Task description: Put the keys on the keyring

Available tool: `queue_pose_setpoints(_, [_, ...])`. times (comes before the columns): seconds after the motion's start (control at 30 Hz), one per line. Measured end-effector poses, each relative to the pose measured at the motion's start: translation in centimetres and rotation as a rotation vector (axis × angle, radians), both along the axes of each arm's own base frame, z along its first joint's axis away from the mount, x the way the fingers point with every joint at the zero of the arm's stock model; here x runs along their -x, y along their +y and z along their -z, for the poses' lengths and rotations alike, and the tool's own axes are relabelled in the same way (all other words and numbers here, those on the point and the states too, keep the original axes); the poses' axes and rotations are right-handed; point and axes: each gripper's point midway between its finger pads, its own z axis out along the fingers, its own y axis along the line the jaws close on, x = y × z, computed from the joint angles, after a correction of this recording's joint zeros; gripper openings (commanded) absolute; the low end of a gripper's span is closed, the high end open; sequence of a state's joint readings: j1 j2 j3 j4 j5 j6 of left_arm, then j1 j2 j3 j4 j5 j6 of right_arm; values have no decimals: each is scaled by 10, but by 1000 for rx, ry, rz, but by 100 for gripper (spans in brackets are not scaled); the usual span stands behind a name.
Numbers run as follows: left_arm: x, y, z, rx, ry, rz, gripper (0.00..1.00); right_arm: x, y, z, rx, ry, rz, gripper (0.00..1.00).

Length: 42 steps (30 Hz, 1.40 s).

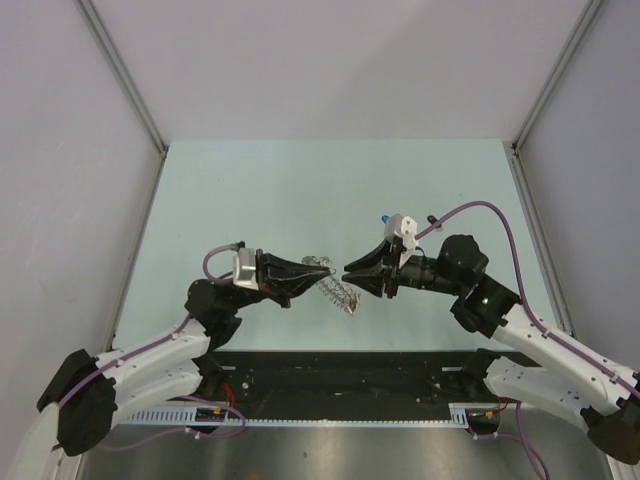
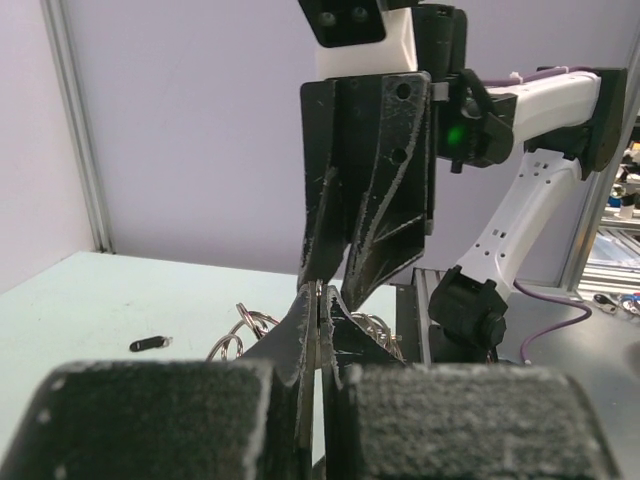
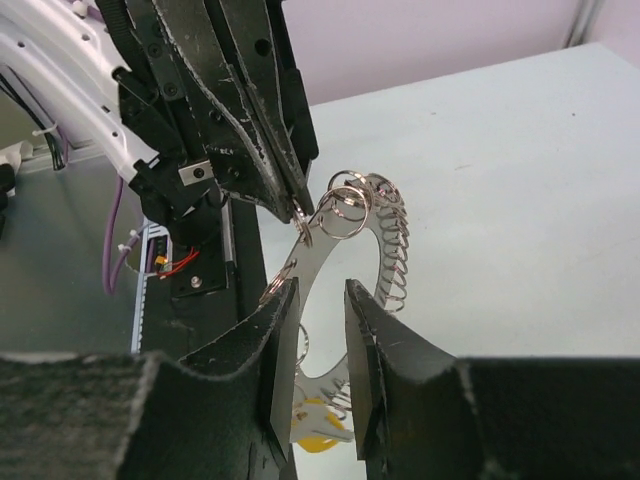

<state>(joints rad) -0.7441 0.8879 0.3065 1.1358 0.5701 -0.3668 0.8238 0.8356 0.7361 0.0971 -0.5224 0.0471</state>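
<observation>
My left gripper [image 1: 326, 272] [image 2: 320, 295] is shut on the rim of the keyring [image 1: 338, 290], a silvery ring with coiled wire loops, and holds it above the table. In the right wrist view the keyring [image 3: 392, 250] hangs from the left fingers [image 3: 285, 190]. My right gripper [image 1: 349, 272] [image 3: 320, 292] is open, tip to tip with the left one, its jaws just short of the ring. The yellow key [image 3: 328, 432] hangs at the ring's bottom. The blue key [image 1: 385, 217] lies on the table. The black key [image 2: 150, 343] lies apart.
The pale green table [image 1: 300, 190] is walled by grey panels at the left, back and right. A black rail with wiring [image 1: 340, 385] runs along the near edge between the arm bases. The right arm [image 2: 540, 150] fills the right of the left wrist view.
</observation>
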Motion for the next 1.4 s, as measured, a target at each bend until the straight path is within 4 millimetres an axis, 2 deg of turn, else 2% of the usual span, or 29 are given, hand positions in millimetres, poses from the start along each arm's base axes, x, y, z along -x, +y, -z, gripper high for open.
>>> queue_pose_setpoints(0.33, [3, -8, 6, -4, -19, 56, 0, 2, 0, -16, -54, -90, -109, 29])
queue_pose_setpoints(0.6, [2, -15, 21, -45, 19, 91, 0, 4, 7, -8, -44, -83, -177, 25])
queue_pose_setpoints(1.4, [-3, -16, 21, -37, 33, 67, 0, 2, 5, 5, -6, -46, -185, 19])
